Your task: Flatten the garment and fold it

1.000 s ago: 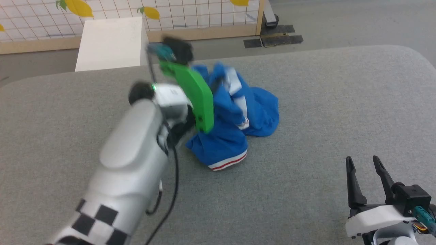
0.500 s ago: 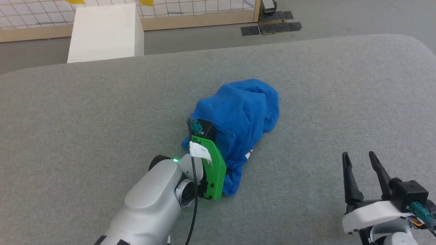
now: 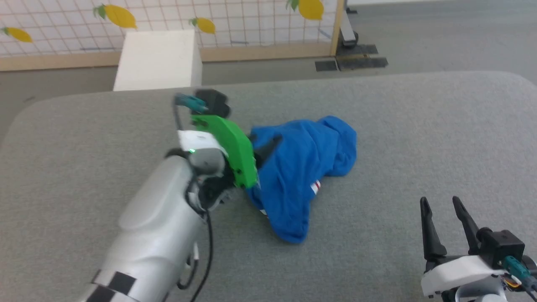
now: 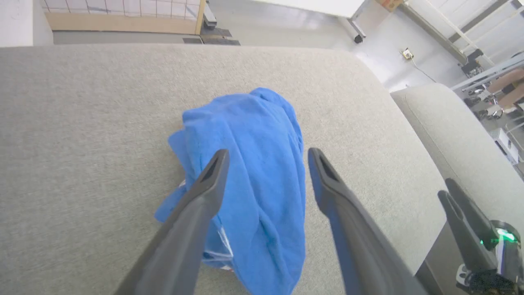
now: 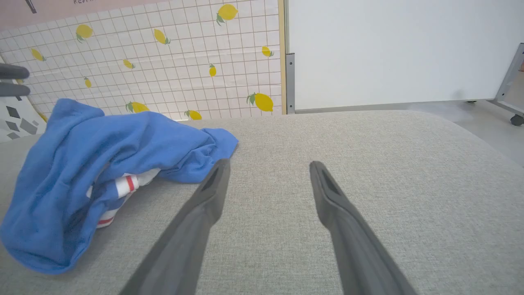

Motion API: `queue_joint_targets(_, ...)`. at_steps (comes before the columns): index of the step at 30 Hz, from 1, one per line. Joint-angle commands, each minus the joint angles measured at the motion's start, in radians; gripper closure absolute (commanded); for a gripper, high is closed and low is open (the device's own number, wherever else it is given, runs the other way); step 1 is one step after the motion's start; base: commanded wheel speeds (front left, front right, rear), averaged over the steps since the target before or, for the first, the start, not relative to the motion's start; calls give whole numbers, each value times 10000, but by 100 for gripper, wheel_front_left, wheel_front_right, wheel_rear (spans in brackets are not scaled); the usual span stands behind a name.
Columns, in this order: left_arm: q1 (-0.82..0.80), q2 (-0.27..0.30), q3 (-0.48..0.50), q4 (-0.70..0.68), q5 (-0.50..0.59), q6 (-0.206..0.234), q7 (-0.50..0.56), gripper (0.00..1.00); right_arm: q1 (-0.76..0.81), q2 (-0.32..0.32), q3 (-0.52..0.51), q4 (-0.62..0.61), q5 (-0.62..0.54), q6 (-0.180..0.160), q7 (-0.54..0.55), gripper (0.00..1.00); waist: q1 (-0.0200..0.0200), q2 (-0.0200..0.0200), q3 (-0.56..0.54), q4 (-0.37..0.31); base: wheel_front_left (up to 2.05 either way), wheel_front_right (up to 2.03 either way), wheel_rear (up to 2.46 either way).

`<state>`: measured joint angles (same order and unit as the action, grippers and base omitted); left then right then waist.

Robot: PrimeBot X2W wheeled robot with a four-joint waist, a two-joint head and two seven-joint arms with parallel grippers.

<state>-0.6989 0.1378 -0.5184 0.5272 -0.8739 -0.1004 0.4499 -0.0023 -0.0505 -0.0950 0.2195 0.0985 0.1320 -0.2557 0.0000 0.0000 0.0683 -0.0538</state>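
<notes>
Blue garment (image 3: 302,167) bunched up on the surface (image 3: 419,126) — left gripper (image 4: 267,151) right by it, jaws spread, empty; right gripper (image 3: 439,199) released too.

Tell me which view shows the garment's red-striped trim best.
The right wrist view: the trim peeks out close and sharp under the blue garment. The head view shows a small speck of it; the left wrist view, a pale sliver.
</notes>
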Motion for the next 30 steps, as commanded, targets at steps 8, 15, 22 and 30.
queue_joint_targets(8,300,1215,1310,-1278,699,798,-2827,0,271,3,-101,17,52,-13,-60,0,0,0,-692,837,0,0,0)
queue_joint_targets(15,1402,2269,1974,-2201,1922,1313,-5533,0,379,3,-273,-71,78,-13,-61,0,0,0,-744,1174,0,0,0)
queue_joint_targets(22,3024,2873,1928,-2857,2925,1971,-6655,0,405,3,-412,-223,51,-13,-61,0,0,0,-711,1258,0,0,0)
queue_joint_targets(30,4679,3026,1976,-3487,3216,2468,-6930,0,360,3,-451,-309,37,-13,-61,0,0,0,-618,1171,0,0,0)
